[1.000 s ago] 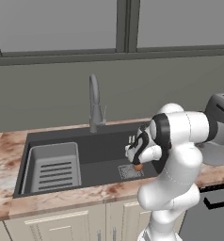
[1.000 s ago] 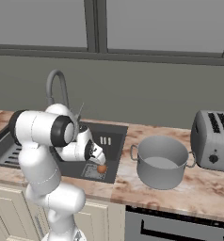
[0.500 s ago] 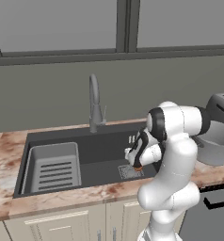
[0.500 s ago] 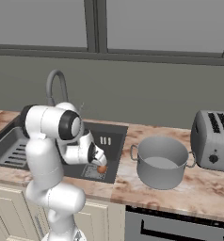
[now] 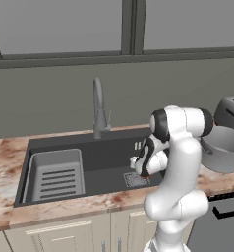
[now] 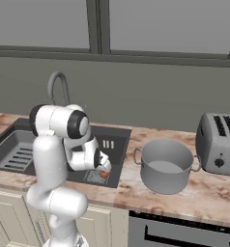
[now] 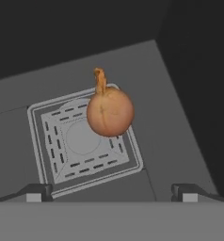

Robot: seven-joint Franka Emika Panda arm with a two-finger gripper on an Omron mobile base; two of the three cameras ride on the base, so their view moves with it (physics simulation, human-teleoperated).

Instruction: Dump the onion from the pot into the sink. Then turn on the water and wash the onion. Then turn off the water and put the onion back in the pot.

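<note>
Grey windows run above a dull green wall, and below them a marbled pink table (image 5: 3,167) stretches across the kitchen. At its left end sits the dark sink (image 5: 119,147), with a pale slotted rack (image 5: 55,174) in its left half and a curved tap (image 5: 98,110) rising behind its middle. On the sink floor, toward the right, lies a square drain grate (image 7: 81,141). My arm bends down over that part of the basin, and my claw (image 7: 112,193) hangs low inside it with its two tips spread wide apart, gripping nothing. In the hand view the onion (image 7: 109,112) rests on the far right corner of the grate, its short stalk pointing away from me, and it lies clear of both tips. From the right base view the onion (image 6: 104,173) shows as a small orange spot just beside my claw (image 6: 101,164), near the sink's right wall. Further right, out on the table, the pot (image 6: 166,166) stands upright, well apart from the onion, with handles on both sides. Just beyond it, at the far right, stands a silver toaster (image 6: 219,144).
</note>
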